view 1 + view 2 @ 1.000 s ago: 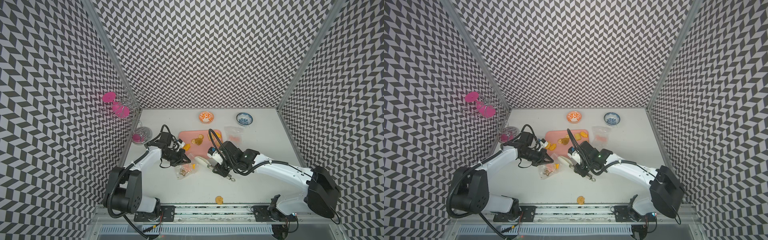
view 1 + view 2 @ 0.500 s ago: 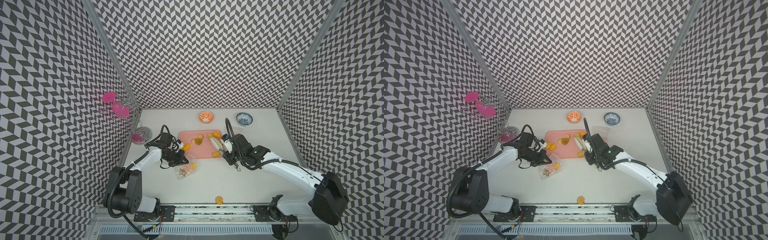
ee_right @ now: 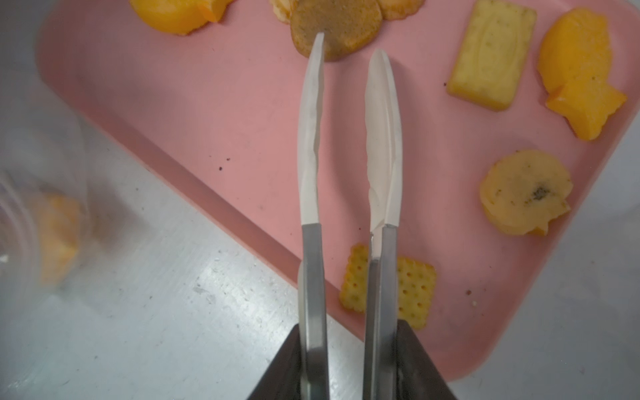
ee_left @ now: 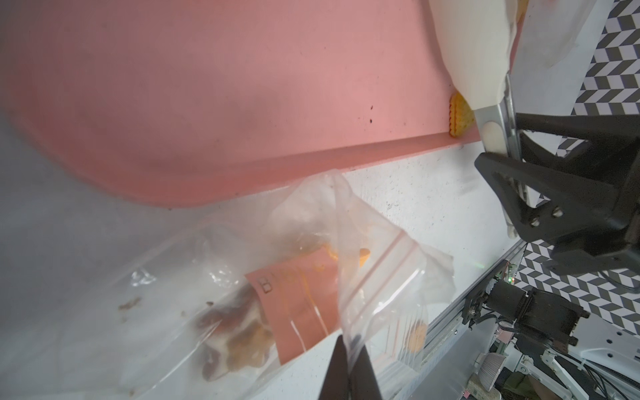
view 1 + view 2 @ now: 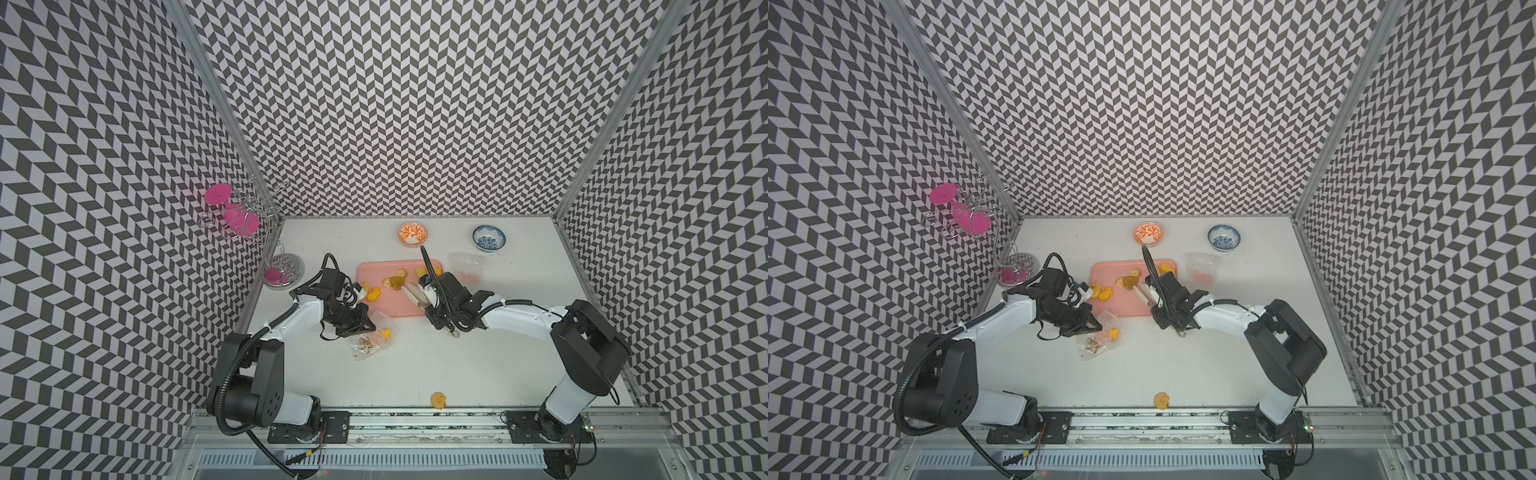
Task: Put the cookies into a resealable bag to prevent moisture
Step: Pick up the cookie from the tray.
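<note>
From above, in both top views: left gripper (image 5: 362, 328) pressed shut on the lip of the clear bag (image 5: 374, 344), just off the near edge of the pink tray (image 5: 388, 311). Most cookies (image 5: 373, 295) loose on that tray, a few inside the bag, one stray cookie (image 5: 439, 400) well apart by the front rail. Right gripper (image 5: 429, 309) clamped round the handles of white-tipped tongs (image 5: 414, 296), long axis running across the tray toward the round brown cookie (image 5: 397, 283). From the left wrist: black fingertips (image 4: 349, 360) pinching a fold of bag film, with the tray edge just beyond and the tongs over the tray's far end. From the right wrist: tong tips spread, nothing between them. One tip overlapping the brown cookie's (image 3: 336, 24) rim, the other just beside it. Square cracker (image 3: 415, 291) under the shanks, bag blurred off to one side. Judged: target dead ahead along the tongs' own axis, right arm far nearer. Calls for a slight advance to straddle the cookie, then a squeeze.
</note>
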{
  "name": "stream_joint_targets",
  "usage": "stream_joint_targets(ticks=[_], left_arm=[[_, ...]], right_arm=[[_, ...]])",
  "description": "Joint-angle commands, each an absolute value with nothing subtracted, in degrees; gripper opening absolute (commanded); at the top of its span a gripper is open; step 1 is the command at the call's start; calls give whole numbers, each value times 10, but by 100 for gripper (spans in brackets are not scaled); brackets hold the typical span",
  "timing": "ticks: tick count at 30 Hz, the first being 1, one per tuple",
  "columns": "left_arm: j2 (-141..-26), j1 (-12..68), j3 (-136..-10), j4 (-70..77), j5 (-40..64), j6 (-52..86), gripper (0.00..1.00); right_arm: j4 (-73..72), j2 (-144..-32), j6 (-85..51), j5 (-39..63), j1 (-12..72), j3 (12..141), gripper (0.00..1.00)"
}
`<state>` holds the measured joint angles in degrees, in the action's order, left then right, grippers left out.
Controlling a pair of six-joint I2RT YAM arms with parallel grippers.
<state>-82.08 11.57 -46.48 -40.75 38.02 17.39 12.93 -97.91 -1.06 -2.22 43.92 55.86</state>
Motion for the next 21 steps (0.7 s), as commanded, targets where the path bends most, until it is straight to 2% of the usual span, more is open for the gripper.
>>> stream_joint_targets(ticks=[1, 12, 21], left_arm=[[-830, 111, -457, -400, 375, 161, 0], [-843, 112, -456, -391, 378, 157, 0], [-844, 112, -454, -388, 382, 161, 0]], right_arm=[[32, -987, -8, -66, 453, 537, 39], [-110, -984, -15, -69, 482, 432, 41], [-72, -930, -9, -83, 481, 453, 45]])
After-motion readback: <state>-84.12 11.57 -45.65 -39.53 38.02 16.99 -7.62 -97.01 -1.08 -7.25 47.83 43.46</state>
